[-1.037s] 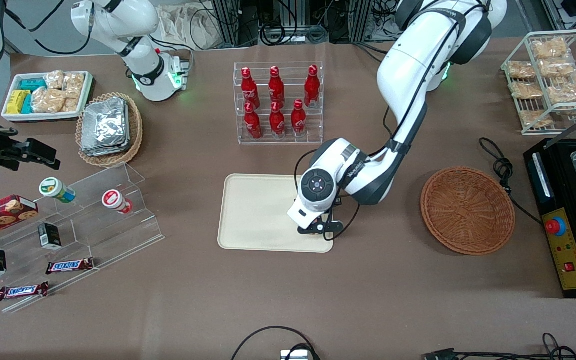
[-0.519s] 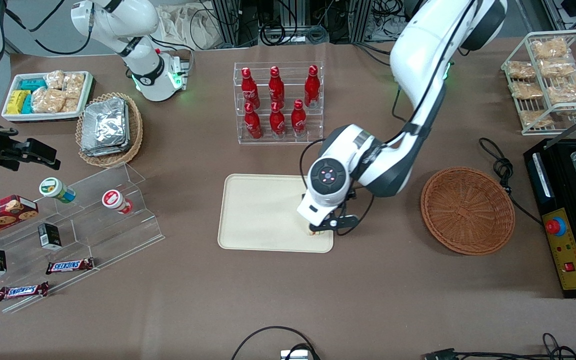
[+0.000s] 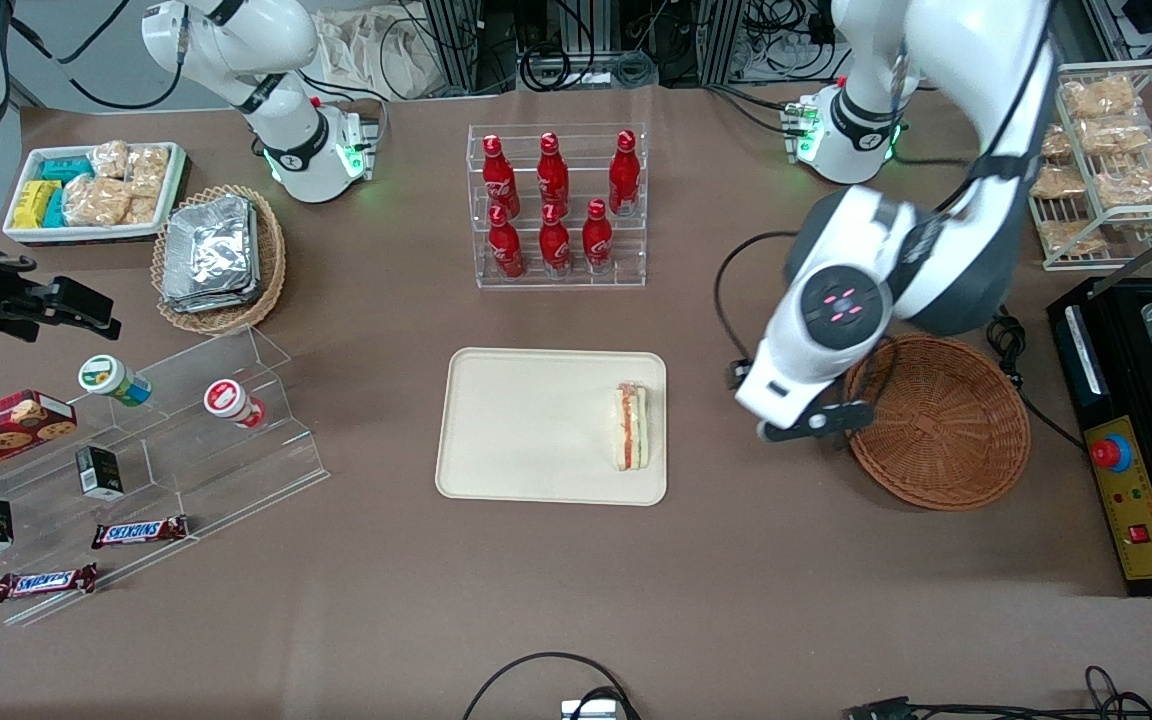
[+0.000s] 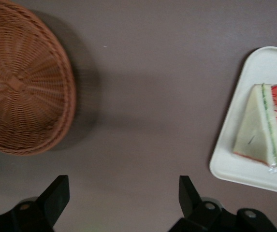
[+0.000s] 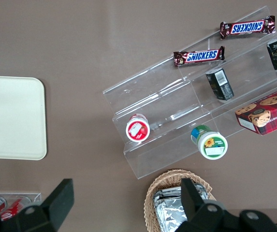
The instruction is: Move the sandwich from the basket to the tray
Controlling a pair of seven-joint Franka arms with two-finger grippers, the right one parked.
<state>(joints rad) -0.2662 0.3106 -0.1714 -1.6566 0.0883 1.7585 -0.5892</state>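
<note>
1. The sandwich is lying on the tray, right up against the tray edge that faces the working arm's end of the table. It stands on its narrow edge, so the red and green filling stripes show from above. Nothing is touching it.

2. The gripper hangs above bare table between the tray and the basket, just beside the basket's rim. The wrist view shows its fingers spread wide apart with only tabletop between them, so it's carrying nothing.

3. The basket looks empty in both views, just woven wicker. That fits the sandwich already being out.

4. My guess on the edge placement: it's the nearest bit of tray to the basket, so it's the shortest carry. It's a little close to the rim for my taste, but the whole wedge looks inside the lip.

5. The wedge is standing on edge, not lying flat, but I doubt it tips or slides off.

6. As far as I can judge, the job is basically done. All that's left is getting the arm clear without clipping the basket.

7. The red bottles in the rack sit farther from the front camera than the tray, well apart from all this.
</note>
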